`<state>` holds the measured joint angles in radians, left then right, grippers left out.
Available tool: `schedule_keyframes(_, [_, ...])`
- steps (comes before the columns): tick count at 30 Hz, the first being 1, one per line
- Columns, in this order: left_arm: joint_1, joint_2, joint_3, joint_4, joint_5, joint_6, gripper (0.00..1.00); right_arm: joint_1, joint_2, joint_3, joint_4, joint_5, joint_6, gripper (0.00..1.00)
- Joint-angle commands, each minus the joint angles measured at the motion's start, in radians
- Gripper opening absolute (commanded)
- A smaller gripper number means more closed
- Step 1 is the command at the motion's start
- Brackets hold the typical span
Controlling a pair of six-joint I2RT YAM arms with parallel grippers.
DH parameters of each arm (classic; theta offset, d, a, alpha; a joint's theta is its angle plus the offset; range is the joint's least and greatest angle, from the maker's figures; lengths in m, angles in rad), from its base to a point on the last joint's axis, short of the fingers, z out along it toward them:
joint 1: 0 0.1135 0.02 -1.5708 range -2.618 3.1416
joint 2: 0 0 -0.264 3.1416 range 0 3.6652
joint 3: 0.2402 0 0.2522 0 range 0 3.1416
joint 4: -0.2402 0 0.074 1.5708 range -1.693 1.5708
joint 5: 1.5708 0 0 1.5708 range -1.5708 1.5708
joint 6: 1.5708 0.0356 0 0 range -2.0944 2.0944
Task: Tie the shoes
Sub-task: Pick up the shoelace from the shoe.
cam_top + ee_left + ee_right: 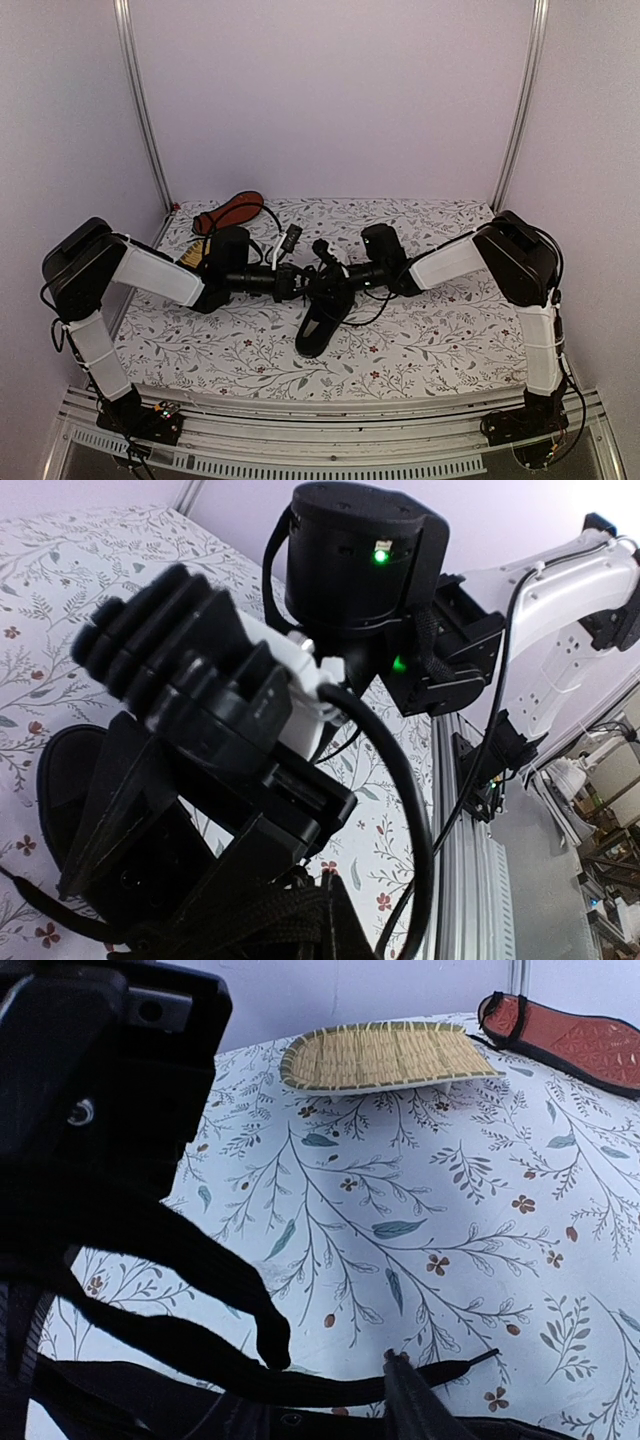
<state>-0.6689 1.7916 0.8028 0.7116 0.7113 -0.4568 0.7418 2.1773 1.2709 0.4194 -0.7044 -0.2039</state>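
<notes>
From the overhead camera I see both arms folded inward, elbows out, their wrists meeting nose to nose over the middle of the bench (430, 340). The left tool (293, 283) and the right tool (322, 280) sit almost touching, just above the near shoe (320, 328). That shoe lies black and upright on the floral cover with its heel toward me. The far shoe (232, 212) lies sole up at the back left corner, its reddish-orange sole showing. The yellow mat (190, 257) pokes out behind the left forearm. No lettering is sharp enough for me to read. On the left wrist camera the right arm (560, 590) fills the view, with two green lights lit on its black wrist. A woven black lace (290, 918) crosses the bottom edge. The left tool is fully closed, though I cannot tell whether it is pinching that lace. On the right wrist camera the right tool (335, 1360) has its fingers part-way apart. The lace (440, 1368) is stretched across the gap, and its end points out over the cover. Behind it lie the mat (385, 1055) and the sole-up far shoe (570, 1045), near each other but apart.
</notes>
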Motion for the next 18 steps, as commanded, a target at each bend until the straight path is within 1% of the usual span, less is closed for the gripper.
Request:
schedule_keyframes(1, [0.011, -0.009, 0.021, -0.006, 0.011, 0.015, 0.00, 0.008, 0.035, 0.001, 0.069, -0.048, -0.005, 0.34])
schedule_keyframes(3, [0.011, -0.009, 0.021, -0.005, 0.011, 0.016, 0.00, 0.008, 0.033, -0.003, 0.082, -0.061, -0.001, 0.29])
schedule_keyframes(5, [0.012, -0.009, 0.021, -0.007, 0.009, 0.015, 0.00, 0.010, 0.031, -0.004, 0.088, -0.059, 0.000, 0.21])
schedule_keyframes(6, [0.011, -0.009, 0.020, -0.007, 0.007, 0.015, 0.00, 0.011, 0.029, -0.004, 0.087, -0.053, -0.001, 0.14])
schedule_keyframes(7, [0.011, -0.010, 0.019, -0.007, 0.003, 0.015, 0.00, 0.010, 0.024, -0.009, 0.087, -0.045, -0.002, 0.10])
schedule_keyframes(9, [0.013, -0.014, 0.015, -0.007, -0.007, 0.016, 0.00, 0.008, 0.003, -0.027, 0.095, -0.022, -0.005, 0.04])
schedule_keyframes(14, [0.017, -0.027, -0.003, -0.002, -0.037, 0.017, 0.00, -0.031, -0.123, -0.169, 0.185, 0.053, 0.064, 0.02])
schedule_keyframes(18, [0.017, -0.027, -0.008, -0.001, -0.047, 0.018, 0.00, -0.049, -0.272, -0.271, 0.181, 0.141, 0.077, 0.02])
